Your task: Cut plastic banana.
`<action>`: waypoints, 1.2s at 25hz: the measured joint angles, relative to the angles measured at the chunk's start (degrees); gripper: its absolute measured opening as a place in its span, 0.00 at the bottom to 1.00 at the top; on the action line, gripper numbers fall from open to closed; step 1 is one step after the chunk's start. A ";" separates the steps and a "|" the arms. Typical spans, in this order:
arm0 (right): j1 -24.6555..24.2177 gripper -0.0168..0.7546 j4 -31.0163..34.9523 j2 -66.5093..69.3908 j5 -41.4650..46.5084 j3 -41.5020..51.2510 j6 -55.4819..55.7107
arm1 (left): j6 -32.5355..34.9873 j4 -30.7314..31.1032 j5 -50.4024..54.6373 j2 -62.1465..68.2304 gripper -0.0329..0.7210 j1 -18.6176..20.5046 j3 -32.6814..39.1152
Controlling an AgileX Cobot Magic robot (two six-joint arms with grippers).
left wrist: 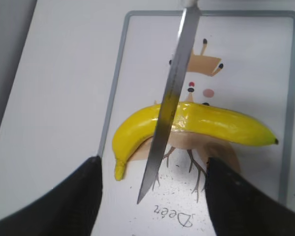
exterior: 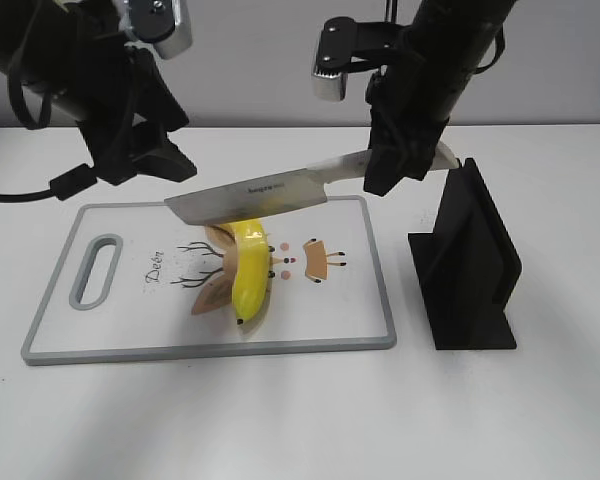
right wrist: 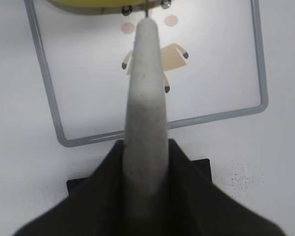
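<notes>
A yellow plastic banana lies whole on the white cutting board; it also shows in the left wrist view. My right gripper is shut on the pale handle of a knife. The knife's steel blade hangs level just above the banana's far end and crosses it in the left wrist view. My left gripper is open and empty, hovering above the board's left part; its fingers frame the blade tip and the banana.
The board has a grey rim, a handle slot at its left and a deer drawing. A black knife stand sits on the white table right of the board.
</notes>
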 joint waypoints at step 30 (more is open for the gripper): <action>-0.25 0.24 -7.21 -28.00 -6.12 21.56 73.09 | -71.50 26.26 26.66 -22.08 0.82 18.69 12.10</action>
